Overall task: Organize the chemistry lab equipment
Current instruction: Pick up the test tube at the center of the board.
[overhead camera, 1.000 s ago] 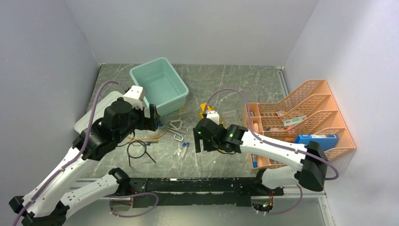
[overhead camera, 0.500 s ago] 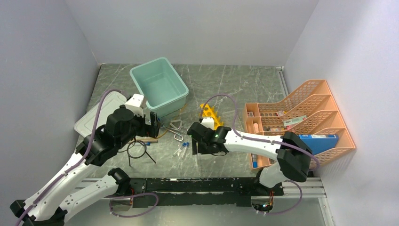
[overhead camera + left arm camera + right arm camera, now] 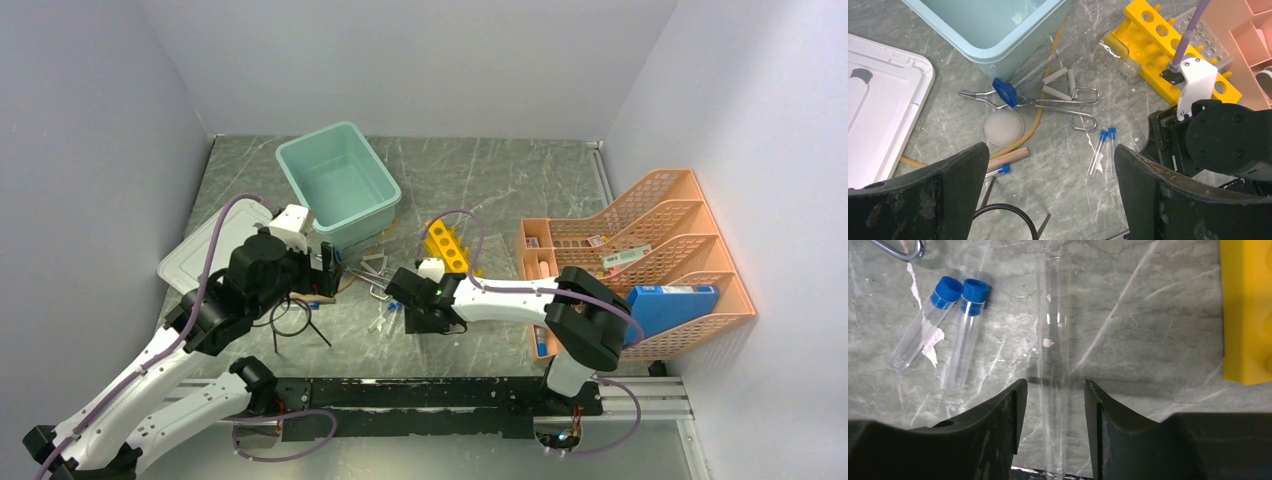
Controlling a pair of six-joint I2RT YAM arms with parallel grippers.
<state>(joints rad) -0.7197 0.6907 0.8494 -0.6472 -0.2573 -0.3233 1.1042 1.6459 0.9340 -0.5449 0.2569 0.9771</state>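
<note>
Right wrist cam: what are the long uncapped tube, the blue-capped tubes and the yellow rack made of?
Long uncapped tube: clear, sharp highlights; likely glass, possibly hard plastic. Blue-capped tubes: clear bodies, probably plastic; matte blue plastic caps. Yellow rack: opaque, evenly coloured, smooth; moulded plastic.

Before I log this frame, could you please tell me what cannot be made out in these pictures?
Top view: the clear tube, hidden under the right gripper.
Right wrist: most of the yellow rack, past the right edge.
Left wrist: most of the black ring stand, past the bottom edge.
</note>
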